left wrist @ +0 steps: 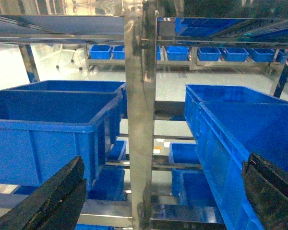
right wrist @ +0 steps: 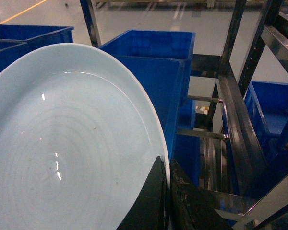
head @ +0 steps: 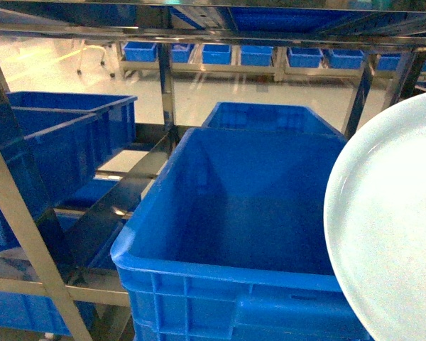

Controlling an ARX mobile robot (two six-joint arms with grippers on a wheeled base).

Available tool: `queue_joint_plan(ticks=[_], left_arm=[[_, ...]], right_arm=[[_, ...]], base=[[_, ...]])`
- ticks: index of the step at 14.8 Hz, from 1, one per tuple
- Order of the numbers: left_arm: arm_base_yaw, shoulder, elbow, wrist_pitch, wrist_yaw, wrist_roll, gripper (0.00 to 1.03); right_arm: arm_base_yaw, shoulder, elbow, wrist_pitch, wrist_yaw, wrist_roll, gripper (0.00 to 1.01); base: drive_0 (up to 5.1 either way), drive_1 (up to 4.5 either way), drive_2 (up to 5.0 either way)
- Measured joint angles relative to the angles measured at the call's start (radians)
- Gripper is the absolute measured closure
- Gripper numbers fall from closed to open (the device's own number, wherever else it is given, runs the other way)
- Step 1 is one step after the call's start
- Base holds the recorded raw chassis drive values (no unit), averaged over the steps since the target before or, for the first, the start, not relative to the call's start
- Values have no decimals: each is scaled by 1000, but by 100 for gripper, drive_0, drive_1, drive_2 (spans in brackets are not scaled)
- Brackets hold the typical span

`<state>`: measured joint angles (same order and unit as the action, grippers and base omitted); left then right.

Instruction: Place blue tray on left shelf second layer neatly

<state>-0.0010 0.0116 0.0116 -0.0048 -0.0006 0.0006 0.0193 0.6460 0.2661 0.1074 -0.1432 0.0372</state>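
Note:
The blue tray (right wrist: 62,143) is a pale glossy round dish, held tilted on edge. My right gripper (right wrist: 167,194) is shut on its rim, one black finger on each face. In the head view the blue tray (head: 390,227) fills the right side, in front of a large blue crate (head: 234,213); neither gripper shows there. The left shelf (head: 110,206) is a shiny steel rack on the left, and its tier holds blue crates (head: 57,142). My left gripper (left wrist: 158,201) is open and empty, facing a steel post (left wrist: 140,120) between two crates.
Steel uprights (head: 167,85) and cross bars (head: 199,32) frame the racks. Slanted steel rails (right wrist: 235,120) run to the right of the tray. Lower tiers hold more blue crates (left wrist: 192,158). A far row of small crates (head: 255,53) lines the back.

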Motion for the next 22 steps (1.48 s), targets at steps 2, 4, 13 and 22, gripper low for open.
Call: queue_joint_plan(ticks=[2, 4, 13, 22], left_arm=[[0, 0, 0, 0, 0, 0, 5], [0, 0, 0, 0, 0, 0, 5], [0, 0, 0, 0, 0, 0, 5], [0, 0, 0, 0, 0, 0, 5]], right_arm=[[0, 0, 0, 0, 0, 0, 99], [0, 0, 0, 0, 0, 0, 99], [0, 0, 0, 0, 0, 0, 99], [-22, 267, 99, -207, -151, 468, 99]], base=[[0, 0, 0], [0, 0, 0], [0, 0, 0], [0, 0, 0]])
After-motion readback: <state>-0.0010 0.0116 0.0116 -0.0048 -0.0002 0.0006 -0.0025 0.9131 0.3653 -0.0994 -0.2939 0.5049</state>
